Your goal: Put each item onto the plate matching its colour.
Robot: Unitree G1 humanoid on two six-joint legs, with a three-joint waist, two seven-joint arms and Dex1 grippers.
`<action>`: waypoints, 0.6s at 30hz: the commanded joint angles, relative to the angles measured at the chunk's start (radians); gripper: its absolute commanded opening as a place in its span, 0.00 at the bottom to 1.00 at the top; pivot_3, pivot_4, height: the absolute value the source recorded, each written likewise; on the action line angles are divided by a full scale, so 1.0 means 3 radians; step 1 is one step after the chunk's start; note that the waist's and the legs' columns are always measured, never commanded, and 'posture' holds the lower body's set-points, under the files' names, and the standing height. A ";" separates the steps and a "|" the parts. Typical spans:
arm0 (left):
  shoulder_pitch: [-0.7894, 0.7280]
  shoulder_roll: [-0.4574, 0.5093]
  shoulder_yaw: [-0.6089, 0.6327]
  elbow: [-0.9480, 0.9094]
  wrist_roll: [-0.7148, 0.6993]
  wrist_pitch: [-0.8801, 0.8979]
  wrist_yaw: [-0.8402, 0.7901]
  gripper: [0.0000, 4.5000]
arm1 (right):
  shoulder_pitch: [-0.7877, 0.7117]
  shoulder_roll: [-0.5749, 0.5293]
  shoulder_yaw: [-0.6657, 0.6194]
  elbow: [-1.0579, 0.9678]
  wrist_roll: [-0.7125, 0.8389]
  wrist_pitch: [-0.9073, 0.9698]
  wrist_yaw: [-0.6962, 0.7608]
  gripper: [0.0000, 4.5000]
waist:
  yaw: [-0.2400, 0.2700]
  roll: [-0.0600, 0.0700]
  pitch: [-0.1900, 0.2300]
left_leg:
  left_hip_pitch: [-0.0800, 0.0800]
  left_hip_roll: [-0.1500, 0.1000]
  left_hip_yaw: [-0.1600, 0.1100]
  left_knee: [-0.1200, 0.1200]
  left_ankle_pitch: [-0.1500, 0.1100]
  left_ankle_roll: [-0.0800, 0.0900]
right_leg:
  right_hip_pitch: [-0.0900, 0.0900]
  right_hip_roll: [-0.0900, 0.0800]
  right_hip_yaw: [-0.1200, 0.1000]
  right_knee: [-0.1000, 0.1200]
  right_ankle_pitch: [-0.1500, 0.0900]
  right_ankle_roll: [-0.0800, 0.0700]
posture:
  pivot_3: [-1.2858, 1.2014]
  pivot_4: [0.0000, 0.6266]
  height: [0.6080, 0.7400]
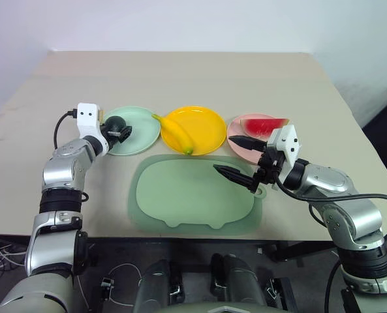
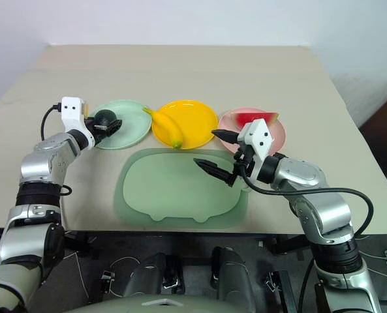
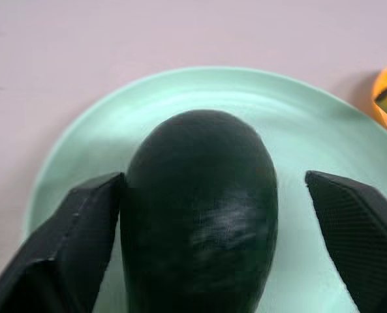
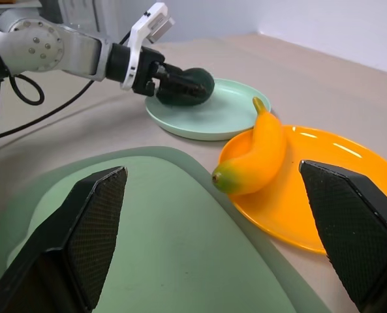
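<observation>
avocado (image 3: pixel 200 215) on mint green plate (image 1: pixel 144 130) | left gripper (image 3: pixel 213 248) spread around it (one finger seems to touch, the other apart) | banana (image 1: pixel 175 134) on yellow plate (image 1: pixel 206 127) | watermelon wedge (image 1: pixel 263 125) on pink plate (image 1: pixel 235 134) | right gripper (image 1: pixel 240 158) open above tray (image 1: pixel 180 195)

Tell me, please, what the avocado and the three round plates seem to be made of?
The avocado looks like moulded plastic or rubber, dark green, smooth with a dull sheen. The green plate, yellow plate and pink plate look like glossy plastic, each evenly coloured with a thin raised rim.
</observation>
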 commanded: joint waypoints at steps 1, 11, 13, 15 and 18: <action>-0.0027 0.0137 -0.0010 -0.0097 0.0044 -0.0130 -0.0187 0.99 | 0.0005 0.0028 -0.0020 -0.0078 0.0006 -0.0085 0.0001 1.00 | -0.0001 0.0000 0.0000 | 0.0000 0.0000 0.0000 0.0002 0.0000 0.0000 | 0.0000 0.0000 0.0000 0.0001 0.0000 0.0000 | 0.52 0.24 0.67; 0.0656 0.0443 0.0350 -0.1213 -0.0431 -0.0503 -0.1033 0.99 | 0.0091 0.0086 -0.0034 -0.0275 0.0061 -0.0018 -0.0171 1.00 | -0.0013 0.0000 0.0000 | -0.0001 0.0001 0.0000 0.0003 -0.0002 0.0001 | -0.0003 -0.0003 0.0002 0.0003 -0.0005 -0.0009 | 0.52 0.24 0.67; 0.0927 0.0468 0.0533 -0.1455 -0.0746 -0.0568 -0.1401 0.99 | 0.0107 0.0121 -0.0021 -0.0297 0.0063 0.0005 -0.0233 1.00 | -0.0018 0.0001 0.0000 | -0.0001 0.0002 0.0000 0.0003 -0.0002 0.0001 | -0.0003 -0.0003 0.0002 0.0003 -0.0006 -0.0010 | 0.52 0.24 0.67; 0.1196 0.0508 0.0705 -0.1674 -0.1041 -0.0435 -0.1625 0.99 | 0.0122 0.0168 -0.0011 -0.0304 0.0068 0.0030 -0.0290 1.00 | -0.0018 0.0001 0.0000 | -0.0001 0.0002 0.0000 0.0002 -0.0002 0.0001 | -0.0003 -0.0003 0.0002 0.0002 -0.0006 -0.0010 | 0.52 0.24 0.67; 0.1499 0.0620 0.0810 -0.1813 -0.1189 -0.0398 -0.1869 0.99 | 0.0162 0.0184 0.0000 -0.0342 0.0095 0.0065 -0.0296 1.00 | -0.0002 0.0001 0.0000 | -0.0001 0.0002 0.0000 0.0003 -0.0002 0.0001 | -0.0003 -0.0003 0.0002 0.0001 -0.0011 -0.0004 | 0.52 0.24 0.67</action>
